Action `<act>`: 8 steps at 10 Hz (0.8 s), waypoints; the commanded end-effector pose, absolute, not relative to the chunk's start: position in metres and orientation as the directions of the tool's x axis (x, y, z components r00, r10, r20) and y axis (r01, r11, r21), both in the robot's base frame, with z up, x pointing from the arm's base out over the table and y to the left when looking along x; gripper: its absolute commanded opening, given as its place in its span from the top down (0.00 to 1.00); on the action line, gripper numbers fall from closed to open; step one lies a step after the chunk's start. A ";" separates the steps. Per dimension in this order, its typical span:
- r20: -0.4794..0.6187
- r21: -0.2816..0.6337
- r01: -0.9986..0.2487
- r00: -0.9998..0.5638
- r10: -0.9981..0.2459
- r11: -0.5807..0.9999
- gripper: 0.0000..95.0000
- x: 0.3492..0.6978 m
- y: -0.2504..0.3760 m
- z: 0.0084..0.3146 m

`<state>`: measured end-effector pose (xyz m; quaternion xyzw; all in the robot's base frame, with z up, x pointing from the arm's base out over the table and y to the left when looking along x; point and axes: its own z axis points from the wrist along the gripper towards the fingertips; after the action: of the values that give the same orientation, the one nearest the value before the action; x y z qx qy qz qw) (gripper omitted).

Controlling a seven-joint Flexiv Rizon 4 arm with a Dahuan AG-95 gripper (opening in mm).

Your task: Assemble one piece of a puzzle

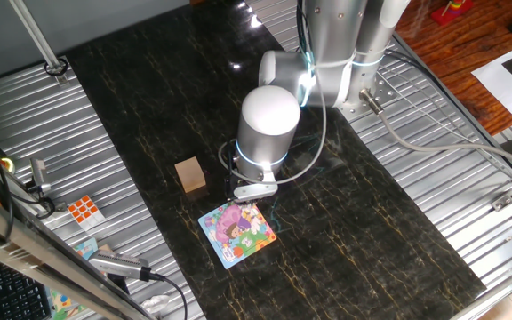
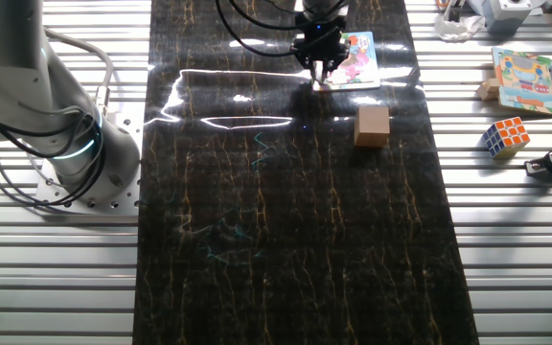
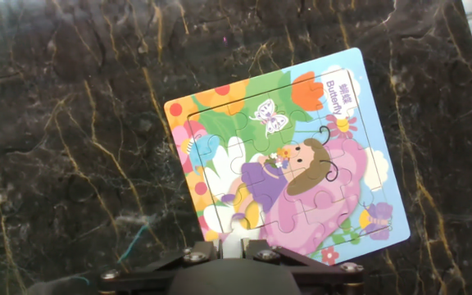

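Marble table point(image 1: 389, 240): puzzle point(image 3: 293, 156) under tool point(image 3: 234, 242)

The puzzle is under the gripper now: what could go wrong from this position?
1. The gripper sits at the edge of the puzzle, and the whitish piece is mostly hidden between the fingers, so misalignment may go unnoticed.
2. The puzzle lies loose on the smooth table; pressing might slide it.
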<state>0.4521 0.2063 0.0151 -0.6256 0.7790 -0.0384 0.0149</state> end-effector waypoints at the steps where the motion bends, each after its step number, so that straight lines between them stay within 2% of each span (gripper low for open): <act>1: 0.027 -0.074 -0.975 -0.213 -0.977 0.210 1.00 0.453 0.207 0.014; 8: 0.032 -0.068 -0.971 -0.230 -0.973 0.228 1.00 0.452 0.208 0.017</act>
<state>0.4511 0.2076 0.0162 -0.6201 0.7836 -0.0366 0.0082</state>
